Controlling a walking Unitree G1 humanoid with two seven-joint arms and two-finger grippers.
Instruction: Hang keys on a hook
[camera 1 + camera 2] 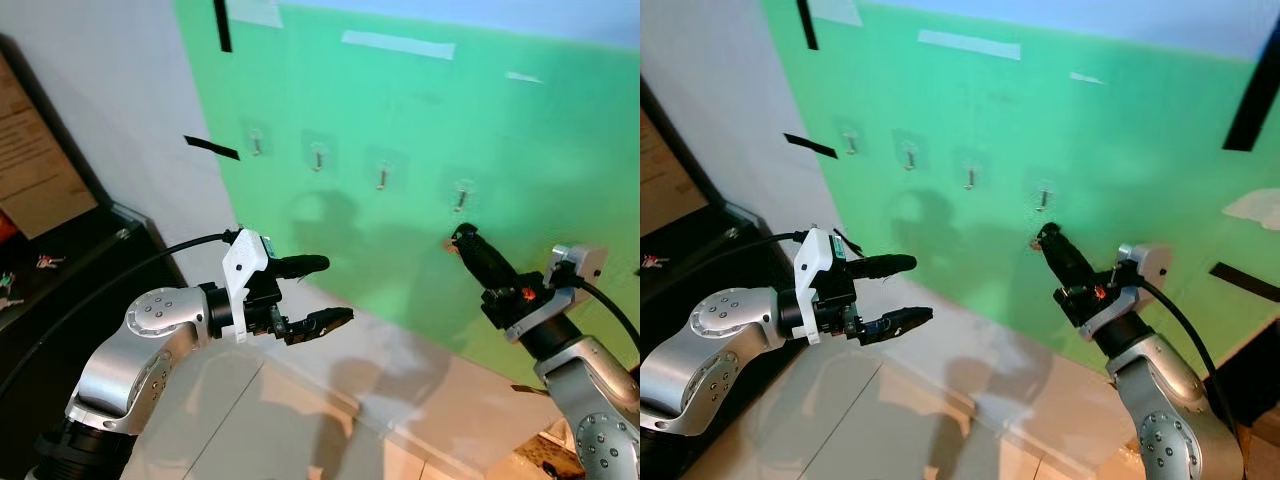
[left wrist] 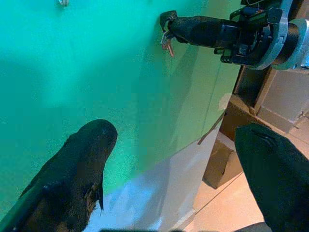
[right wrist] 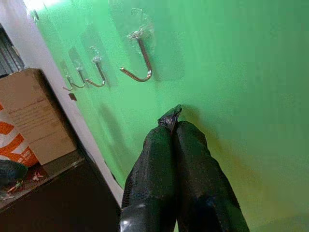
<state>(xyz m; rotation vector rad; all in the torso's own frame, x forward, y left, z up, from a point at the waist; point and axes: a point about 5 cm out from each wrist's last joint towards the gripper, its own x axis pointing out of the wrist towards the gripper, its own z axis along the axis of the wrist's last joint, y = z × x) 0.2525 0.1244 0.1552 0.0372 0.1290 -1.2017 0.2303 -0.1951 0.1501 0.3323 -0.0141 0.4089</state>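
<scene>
Several small metal hooks are stuck in a row on the green wall panel (image 1: 400,260). My right gripper (image 1: 463,238) is shut on the keys (image 2: 167,42), which dangle from its tips just below and slightly left of the rightmost hook (image 1: 461,195). In the right wrist view that hook (image 3: 139,65) sits a short way past the shut fingertips (image 3: 171,118), close to the panel. My left gripper (image 1: 322,291) is open and holds nothing. It hovers lower and to the left, away from the hooks.
A dark cabinet (image 1: 60,290) stands at the left with a cardboard box (image 1: 35,160) on top. Black tape strips (image 1: 212,148) mark the wall near the panel's left edge. Cardboard boxes (image 2: 227,159) rest on the floor at the right.
</scene>
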